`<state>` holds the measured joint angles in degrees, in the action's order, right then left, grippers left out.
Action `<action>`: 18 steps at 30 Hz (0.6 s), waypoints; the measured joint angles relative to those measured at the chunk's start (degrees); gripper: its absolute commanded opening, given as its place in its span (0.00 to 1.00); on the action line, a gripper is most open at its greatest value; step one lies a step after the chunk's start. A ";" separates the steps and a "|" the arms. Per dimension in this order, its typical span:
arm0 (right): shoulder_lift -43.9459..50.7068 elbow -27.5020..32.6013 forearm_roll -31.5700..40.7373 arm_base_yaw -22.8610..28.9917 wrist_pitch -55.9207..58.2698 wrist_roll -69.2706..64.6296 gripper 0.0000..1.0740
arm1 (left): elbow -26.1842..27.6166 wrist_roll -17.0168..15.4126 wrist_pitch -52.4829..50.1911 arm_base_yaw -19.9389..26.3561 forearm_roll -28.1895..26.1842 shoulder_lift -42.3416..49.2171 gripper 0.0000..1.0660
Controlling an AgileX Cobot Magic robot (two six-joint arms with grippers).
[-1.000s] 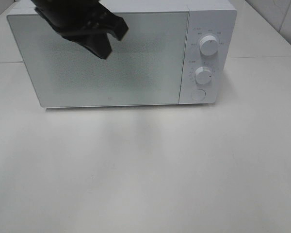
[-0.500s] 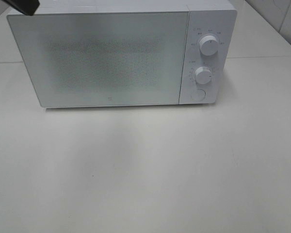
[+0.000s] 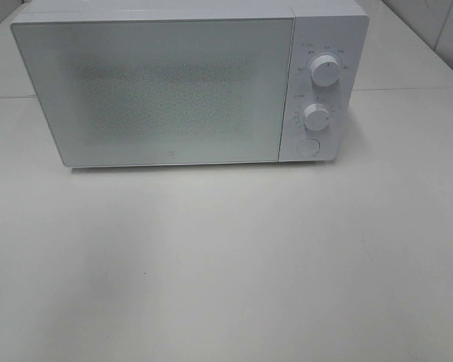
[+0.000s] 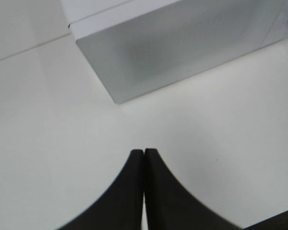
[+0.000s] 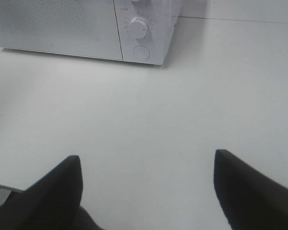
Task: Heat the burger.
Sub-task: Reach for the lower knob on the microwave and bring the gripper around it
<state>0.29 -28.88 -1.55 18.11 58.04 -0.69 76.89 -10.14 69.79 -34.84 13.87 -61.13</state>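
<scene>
My left fingers (image 4: 137, 165) are pressed tip to tip with nothing between them, hanging above bare tabletop (image 4: 48, 120). Out ahead of them stands the microwave (image 4: 173, 43); from this wrist I see its near front corner and the long grey door (image 4: 182, 48), well apart from the fingertips.

My right fingers (image 5: 57, 191) are spread wide and hold nothing; only pale tabletop shows in the gap between them. Well ahead of them I can see the control end of the microwave: the lower knob (image 5: 139, 27) and the round button (image 5: 141, 51) below it, with the edge of the door just beside them.

From the high camera, neither pair of fingers shows. The microwave sits at the far side of the tabletop (image 3: 226, 264), its door flush with the body and shut. The door panel is a speckled, frosted grey, and I cannot see through it. On the control strip beside the door, the upper knob (image 3: 325, 72) is above the lower knob, and the round button is lowest.

The burger shows in none of my views, so I cannot tell where it is relative to either pair of fingers.
</scene>
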 measured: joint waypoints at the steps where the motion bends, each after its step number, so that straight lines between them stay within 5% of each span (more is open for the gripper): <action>1: 0.00 0.00 0.00 0.00 0.00 0.00 0.68 | 0.00 0.00 0.00 0.00 0.00 0.00 0.00; 6: 0.00 0.00 0.00 0.00 0.00 0.00 0.68 | -10.31 -2.92 0.11 0.00 0.46 7.73 0.00; 8: 0.00 0.00 0.00 0.00 0.00 0.00 0.68 | -19.02 -6.02 0.29 0.00 0.57 15.07 0.00; 14: 0.00 0.00 0.00 0.00 0.00 0.00 0.68 | -25.55 -7.33 0.29 0.00 -0.23 23.26 0.00; 18: 0.00 0.00 0.00 0.00 0.00 0.00 0.68 | -31.51 -5.50 0.29 0.00 -5.79 33.00 0.00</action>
<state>0.29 -28.88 -1.55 18.11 58.04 -0.69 45.38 -15.64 70.07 -34.84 8.08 -28.13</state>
